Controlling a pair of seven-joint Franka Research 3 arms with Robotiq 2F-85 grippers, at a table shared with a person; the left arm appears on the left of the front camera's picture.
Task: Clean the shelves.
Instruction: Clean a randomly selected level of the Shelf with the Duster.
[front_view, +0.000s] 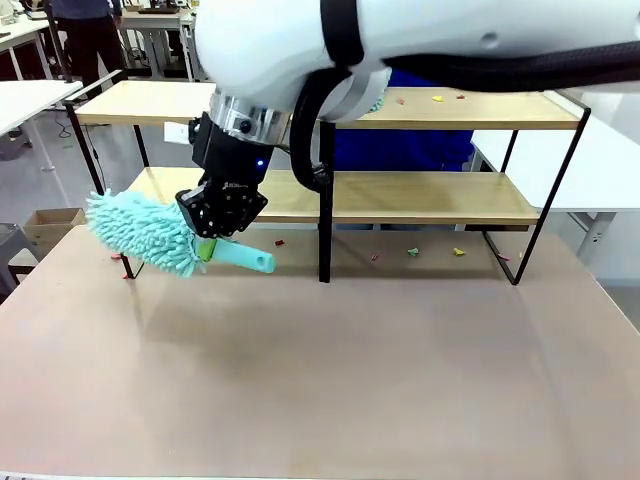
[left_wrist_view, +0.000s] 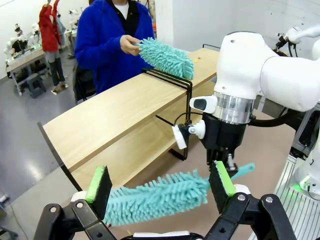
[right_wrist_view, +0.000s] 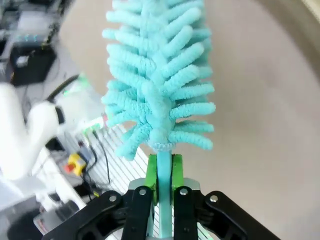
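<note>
While right gripper clamps teal duster by shelves, left gripper spread wide (person holds 2nd duster).

— Where's the front camera?
— At the near edge of the pale brown desk, facing the black-framed light-wood shelves.
— The wrist ones?
— Left watches the right hand from nearby; right stares close along the fluffy turquoise duster. All share it.
</note>
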